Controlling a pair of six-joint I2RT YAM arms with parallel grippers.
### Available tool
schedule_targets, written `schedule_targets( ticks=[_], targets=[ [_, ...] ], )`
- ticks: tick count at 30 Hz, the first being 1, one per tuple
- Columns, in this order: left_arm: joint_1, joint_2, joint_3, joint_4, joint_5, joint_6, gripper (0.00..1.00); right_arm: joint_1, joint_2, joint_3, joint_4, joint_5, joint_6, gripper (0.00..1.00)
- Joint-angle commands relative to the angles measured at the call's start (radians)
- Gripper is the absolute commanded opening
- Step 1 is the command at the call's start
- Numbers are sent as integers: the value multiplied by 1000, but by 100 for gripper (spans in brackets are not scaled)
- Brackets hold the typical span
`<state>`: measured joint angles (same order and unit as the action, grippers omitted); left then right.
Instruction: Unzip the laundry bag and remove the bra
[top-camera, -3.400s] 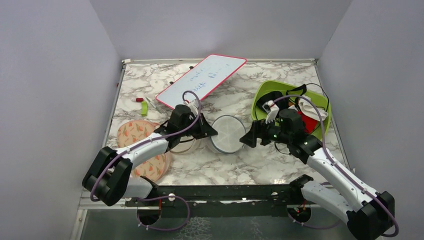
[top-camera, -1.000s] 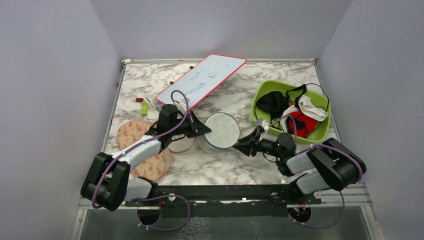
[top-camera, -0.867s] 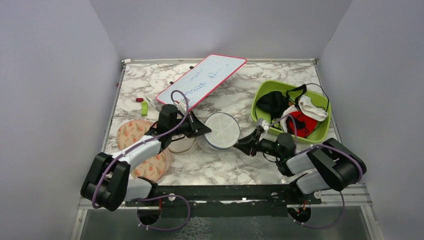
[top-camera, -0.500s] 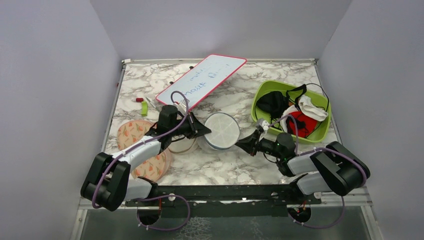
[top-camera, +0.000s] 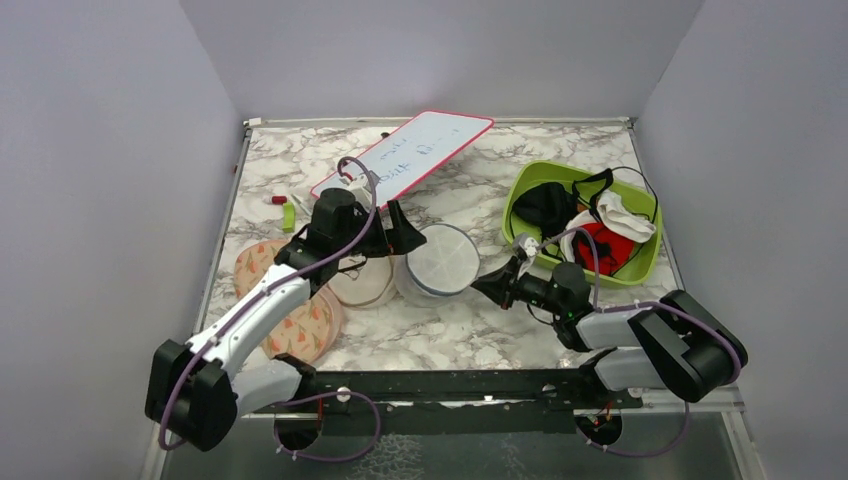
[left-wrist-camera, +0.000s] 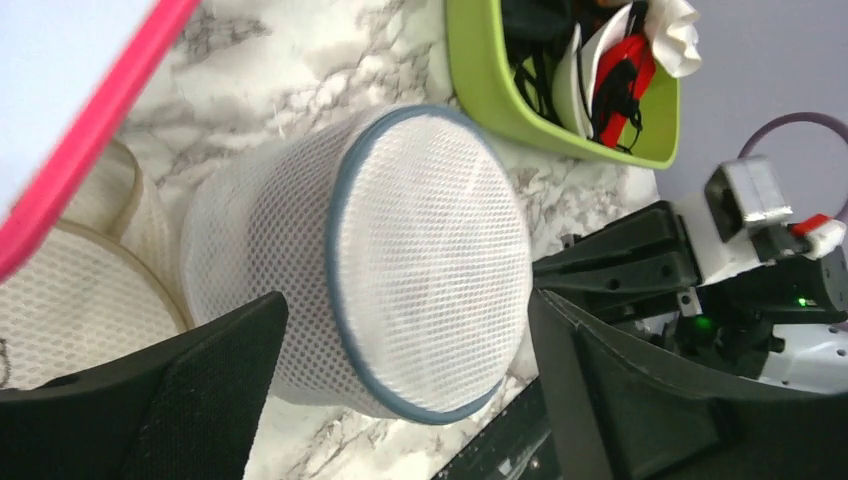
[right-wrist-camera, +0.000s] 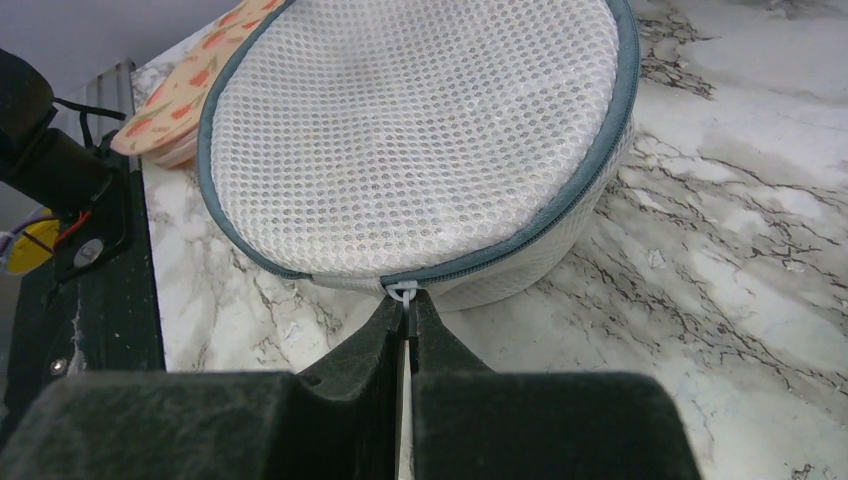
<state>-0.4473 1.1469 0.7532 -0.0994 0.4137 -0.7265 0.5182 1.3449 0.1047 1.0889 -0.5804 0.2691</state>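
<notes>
Marble-look tabletop (top-camera: 470, 330), translucent white mesh drum laundry bag (top-camera: 441, 262) at centre, blue-grey zip line (right-wrist-camera: 560, 215) closed round its face, L gripper (left-wrist-camera: 400, 335) spread wide either side, no contact, R gripper (right-wrist-camera: 405, 312) pinched tight on white zip pull (right-wrist-camera: 402, 292).

Laundry bag (top-camera: 442, 262): white mesh, blue-grey zip line. Zip pull (right-wrist-camera: 402, 291): white. Table (top-camera: 560, 160): white marble, grey veins. Bin (top-camera: 510, 215): lime green. Whiteboard (top-camera: 410, 152): white, pink-red frame, blue writing. Floral pouch (top-camera: 312, 325): peach, orange-red print. Flat pouch (top-camera: 362, 283): beige.
</notes>
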Motion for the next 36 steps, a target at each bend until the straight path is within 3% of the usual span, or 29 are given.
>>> schedule_targets(
  ticks=[1,7,12,15,21,26,36],
  targets=[
    [-134,-81,125,-217,-309,243,91,8,-23,46,-78,13,28,1],
    [-412,-44,194,-269,-551,354,96,8,-66,52,-133,24,28,1],
    [-611,56,245,-264,-710,419,84,8,-110,37,-133,22,22,1],
    [-675,141,296,-264,-751,479,78,8,-114,39,-141,11,19,1],
    [-745,302,390,-265,-843,581,61,8,-109,49,-161,5,22,1],
    [-753,346,392,-264,-902,596,47,8,-124,45,-171,17,19,1],
    [-758,397,351,-228,-936,584,41,8,-130,42,-171,21,20,1]
  ],
)
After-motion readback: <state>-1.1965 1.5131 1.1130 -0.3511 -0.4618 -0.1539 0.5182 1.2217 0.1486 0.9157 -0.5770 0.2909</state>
